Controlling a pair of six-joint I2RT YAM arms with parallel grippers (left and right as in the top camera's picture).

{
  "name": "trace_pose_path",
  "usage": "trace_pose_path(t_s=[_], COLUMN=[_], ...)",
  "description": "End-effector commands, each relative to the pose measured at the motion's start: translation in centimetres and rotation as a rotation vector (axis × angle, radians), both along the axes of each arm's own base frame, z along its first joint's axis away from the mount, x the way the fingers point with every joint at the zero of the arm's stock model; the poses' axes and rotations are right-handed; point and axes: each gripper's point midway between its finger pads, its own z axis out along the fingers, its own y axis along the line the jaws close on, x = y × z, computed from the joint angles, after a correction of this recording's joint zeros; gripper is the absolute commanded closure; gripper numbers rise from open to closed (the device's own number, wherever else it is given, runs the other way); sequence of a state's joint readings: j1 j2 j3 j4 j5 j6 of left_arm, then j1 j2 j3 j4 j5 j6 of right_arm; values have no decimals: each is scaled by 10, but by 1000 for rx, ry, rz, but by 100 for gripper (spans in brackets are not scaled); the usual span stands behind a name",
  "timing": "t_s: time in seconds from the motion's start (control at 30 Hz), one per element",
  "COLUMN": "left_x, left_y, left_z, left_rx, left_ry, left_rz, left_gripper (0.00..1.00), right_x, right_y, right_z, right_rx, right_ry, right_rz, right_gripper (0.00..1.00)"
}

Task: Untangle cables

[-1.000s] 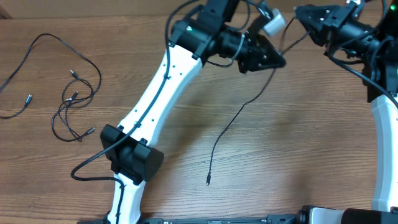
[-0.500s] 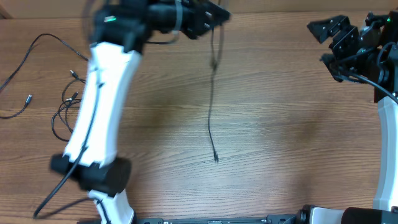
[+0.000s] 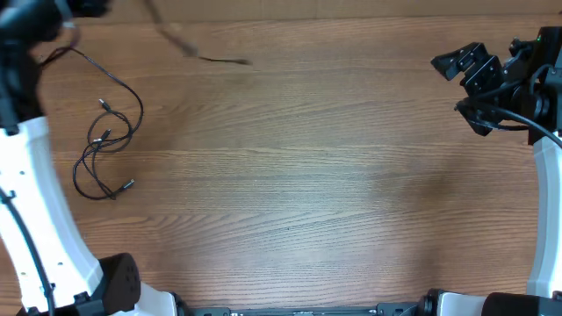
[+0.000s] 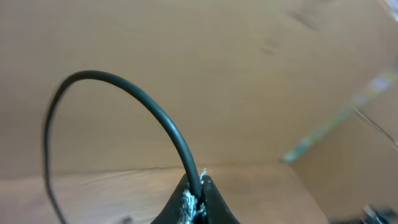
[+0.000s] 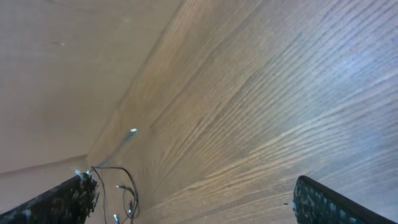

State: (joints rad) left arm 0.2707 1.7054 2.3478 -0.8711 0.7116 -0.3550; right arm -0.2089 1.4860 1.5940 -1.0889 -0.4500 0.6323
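Observation:
My left gripper (image 4: pixel 196 194) is shut on a black cable (image 4: pixel 163 122) that arches up and away to the left out of its jaws. In the overhead view this gripper is at the top left corner, mostly out of frame, and the held cable (image 3: pixel 206 55) trails from it as a blurred streak over the table's far edge. A tangled bundle of the other cables (image 3: pixel 107 151) with silvery plug tips lies at the left. My right gripper (image 3: pixel 453 88) hangs open at the far right with nothing between its fingers (image 5: pixel 326 202). From the right wrist the bundle (image 5: pixel 118 186) shows far off.
The left arm's white link (image 3: pixel 39 202) runs down the left edge, close beside the bundle. The right arm's white link (image 3: pixel 549 219) stands at the right edge. The wooden table (image 3: pixel 307 193) lies between them.
The left arm has swung from the top middle to the far left, dragging the held cable with it. The right gripper has opened and drawn back a little to the right.

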Motion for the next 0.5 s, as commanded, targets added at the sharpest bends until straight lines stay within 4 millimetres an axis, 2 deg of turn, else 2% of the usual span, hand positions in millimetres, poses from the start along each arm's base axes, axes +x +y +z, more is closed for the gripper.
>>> trace_pose_path(t_s=[0.0, 0.1, 0.23, 0.3, 0.4, 0.43, 0.47], left_x=[-3, -9, -34, -43, -48, -47, -46], left_y=[50, 98, 167, 191, 209, 219, 224], left_z=[-5, -30, -65, -79, -98, -112, -120], left_rx=[-66, -79, -76, -51, -49, -57, -60], left_ry=[62, 170, 318, 368, 436, 476, 504], left_rz=[192, 418, 789, 897, 951, 966, 972], left_gripper=[96, 96, 96, 96, 96, 91, 68], right_x=[0, -1, -3, -4, -4, -4, -5], right_y=[-2, -2, -1, -1, -1, -1, -1], right_z=[8, 7, 6, 5, 5, 5, 5], right_rx=[-22, -21, -18, -31, -32, -32, -32], right_ry=[-22, -15, -4, -8, -6, -5, -3], right_rz=[2, 2, 3, 19, 21, 21, 21], right_gripper=[0, 0, 0, 0, 0, 0, 0])
